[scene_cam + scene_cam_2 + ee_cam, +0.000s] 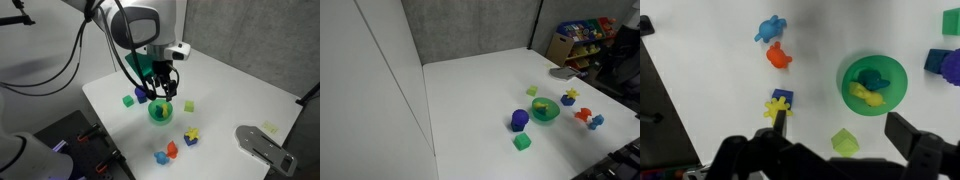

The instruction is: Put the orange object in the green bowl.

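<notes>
The orange object [778,56] is a small orange-red toy lying on the white table next to a blue piece [769,28]. It also shows in both exterior views [172,149] [583,115]. The green bowl [892,100] holds a yellow and a blue toy and shows in both exterior views [160,112] [545,111]. My gripper [843,128] is open and empty, hovering above the table over a light green cube [844,141], beside the bowl and apart from the orange object. In an exterior view my gripper [162,86] hangs just above the bowl.
A yellow star piece [776,108] touches a blue block [783,96] near my one finger. A green cube [951,20] and a purple ball on a dark blue block lie beyond the bowl. A grey plate-like object [262,143] sits near the table's corner. The table edge [120,150] is close.
</notes>
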